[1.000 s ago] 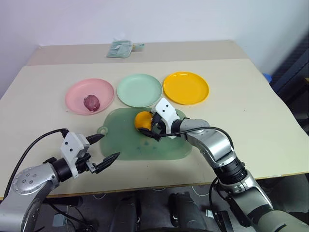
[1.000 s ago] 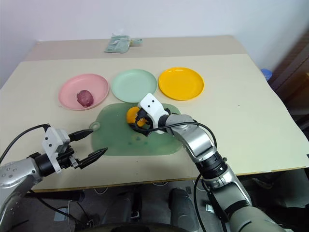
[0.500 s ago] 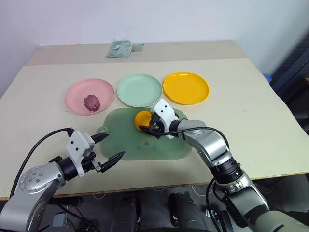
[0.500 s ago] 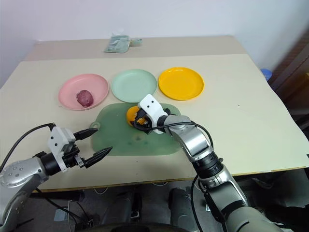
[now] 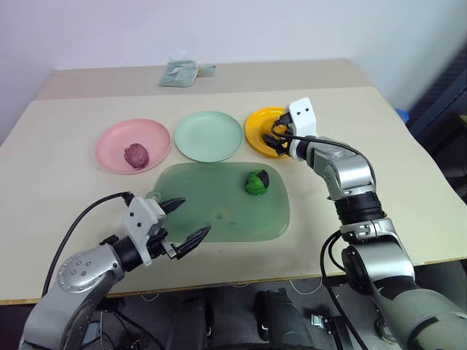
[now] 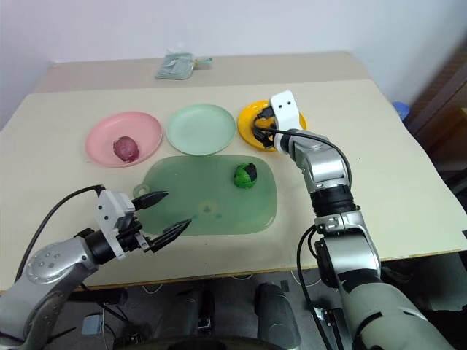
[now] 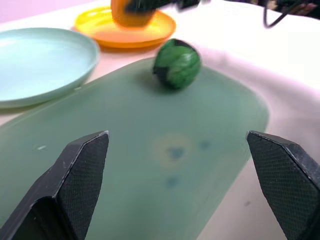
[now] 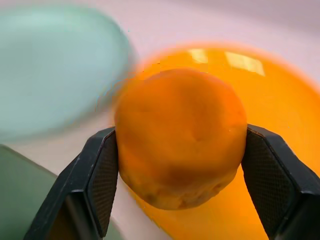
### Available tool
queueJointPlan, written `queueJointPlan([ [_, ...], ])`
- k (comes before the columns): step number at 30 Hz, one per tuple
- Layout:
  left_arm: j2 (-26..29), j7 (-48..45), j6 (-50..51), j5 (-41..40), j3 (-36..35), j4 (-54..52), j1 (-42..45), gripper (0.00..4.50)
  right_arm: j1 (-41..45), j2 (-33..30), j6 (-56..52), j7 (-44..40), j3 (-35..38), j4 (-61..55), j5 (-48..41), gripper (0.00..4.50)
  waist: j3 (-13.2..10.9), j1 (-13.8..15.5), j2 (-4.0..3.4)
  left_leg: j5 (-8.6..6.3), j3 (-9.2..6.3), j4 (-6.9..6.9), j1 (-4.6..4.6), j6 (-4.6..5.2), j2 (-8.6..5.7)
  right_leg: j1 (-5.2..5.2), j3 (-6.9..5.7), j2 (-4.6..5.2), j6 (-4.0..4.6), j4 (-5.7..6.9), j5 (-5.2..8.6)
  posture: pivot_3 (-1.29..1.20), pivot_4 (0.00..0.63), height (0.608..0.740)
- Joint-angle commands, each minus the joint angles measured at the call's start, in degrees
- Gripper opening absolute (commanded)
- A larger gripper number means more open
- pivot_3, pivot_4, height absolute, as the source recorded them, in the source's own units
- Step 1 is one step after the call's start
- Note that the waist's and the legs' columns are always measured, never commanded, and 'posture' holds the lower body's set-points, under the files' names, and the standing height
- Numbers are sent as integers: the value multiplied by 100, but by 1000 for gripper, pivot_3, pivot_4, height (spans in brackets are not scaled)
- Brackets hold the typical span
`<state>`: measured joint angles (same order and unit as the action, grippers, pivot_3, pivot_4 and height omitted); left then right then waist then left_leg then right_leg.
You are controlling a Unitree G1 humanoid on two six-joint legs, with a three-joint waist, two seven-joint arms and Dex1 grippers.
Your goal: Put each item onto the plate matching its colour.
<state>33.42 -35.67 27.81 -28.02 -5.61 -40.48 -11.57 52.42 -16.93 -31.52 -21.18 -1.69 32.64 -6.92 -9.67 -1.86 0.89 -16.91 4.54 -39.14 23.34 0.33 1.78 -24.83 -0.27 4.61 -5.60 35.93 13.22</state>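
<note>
My right gripper [image 5: 280, 138] is shut on the orange rounded lump [image 8: 180, 150], holding it over the near-left part of the yellow-orange plate [image 5: 257, 122]. I cannot tell whether the lump touches the plate. The green ball with a black patch [image 5: 257, 182] lies loose on the translucent green board [image 5: 219, 211]. The dark purple-red lump [image 5: 136, 154] rests in the pink plate [image 5: 109, 138]. Between the pink and yellow plates sits the pale mint green plate [image 5: 208, 135], bare. My left gripper [image 5: 193, 217] hangs open at the board's near-left corner, with nothing between its fingers.
A folded pale green packet [image 5: 179, 73] lies at the back of the table. The table's front edge runs on the near side of my left gripper. Dark and blue things stand off the table's right side [image 5: 438, 109].
My right gripper has carried the orange lump off the board, back and right, over the yellow plate, uncovering the green ball. My left gripper has shifted a little to the right.
</note>
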Motion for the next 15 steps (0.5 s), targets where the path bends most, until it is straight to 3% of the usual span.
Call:
queueJointPlan([
  [1,-24,112,-15,-20,23,-246,71,4500,574,23,671,124,185,647,98,2940,-1,-53,-2,0,-1,1,1,0,0,-2,0,-1,-2,1,-1,0,150,740],
  [4,-27,167,-5,-24,29,-275,60,4500,680,15,1011,141,263,917,79,4358,-1,-71,-2,0,-1,2,0,0,2,-2,0,-2,-11,2,-6,0,150,740],
  [5,-29,185,-1,-24,24,-283,49,4500,646,15,1119,82,268,807,66,4473,-1,-69,-2,0,-1,2,1,0,2,-2,0,-1,-12,2,-6,0,150,740],
  [10,-21,246,9,-30,3,-312,13,4500,52,-136,1389,-573,39,-525,37,4473,-2,-55,-3,0,-4,2,2,0,7,-1,0,2,-15,1,-7,0,150,740],
  [15,18,213,16,-67,-23,-257,70,4500,-1183,-680,880,-2224,-301,-2894,-730,4473,-1,-4,-2,0,-10,1,2,1,8,3,0,5,-16,-3,-8,0,150,740],
])
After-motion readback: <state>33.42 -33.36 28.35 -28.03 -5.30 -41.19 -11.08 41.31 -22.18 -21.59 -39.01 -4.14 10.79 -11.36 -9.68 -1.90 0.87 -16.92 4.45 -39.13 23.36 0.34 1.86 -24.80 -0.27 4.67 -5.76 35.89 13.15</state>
